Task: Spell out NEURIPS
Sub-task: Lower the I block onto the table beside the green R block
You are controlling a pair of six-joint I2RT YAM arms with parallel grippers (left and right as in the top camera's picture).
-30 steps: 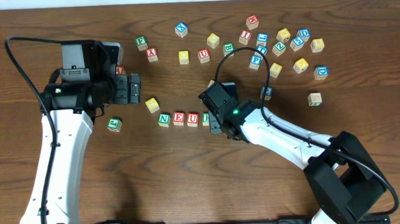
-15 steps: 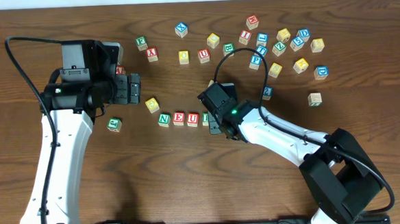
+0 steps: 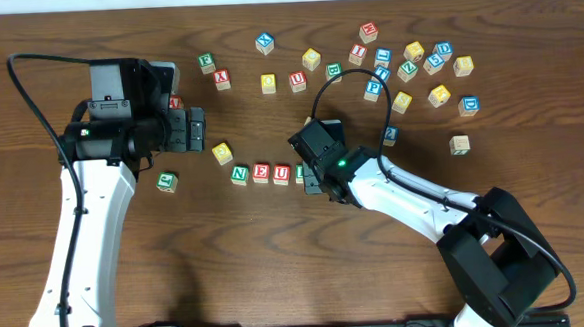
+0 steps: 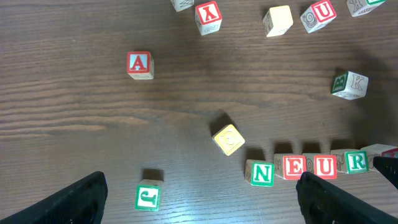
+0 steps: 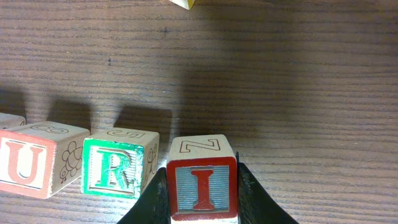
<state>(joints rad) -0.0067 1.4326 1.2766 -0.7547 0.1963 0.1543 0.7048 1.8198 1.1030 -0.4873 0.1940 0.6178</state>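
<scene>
bench (image 3: 277, 254): dark wood, bare right around the R cube (image 5: 115, 167). I judge a nudged cube would slide on it rather than stop.
loose cubes (image 3: 407, 72): scattered well apart from the R cube, toward the bench's far edge. The last two letters must come from there, so an arm reaching over could clip the line.
left gripper (image 3: 199, 128): released, jaws wide and empty, hanging well apart from the R cube, past the N end of the line. It is no threat where it is, but dropping in from there could knock the N.
right gripper (image 5: 200, 210): clenched on the I cube (image 5: 202, 180), one finger on each side face, just beside the R cube. The finger facing the R cube sits in the narrow space between the two. Opening there, that finger could shove the R cube sideways.
row: N cube (image 4: 262, 173), E cube (image 4: 293, 167) and U cube (image 5: 28, 163) run off from the R cube on the side away from the I cube, packed close. A push on the R cube would likely carry down all of them and bend the word.
I cube: letter upright and facing the same way as the R cube, close beside it but not touching. It looks set slightly forward of the R cube's front face. Whether it rests on the bench I cannot tell. Let go from any height, it could tip or turn.
gap: a thin dark slit between the I cube and the R cube. Closing it further risks a bump, and leaving it wide loosens the spelling.
</scene>
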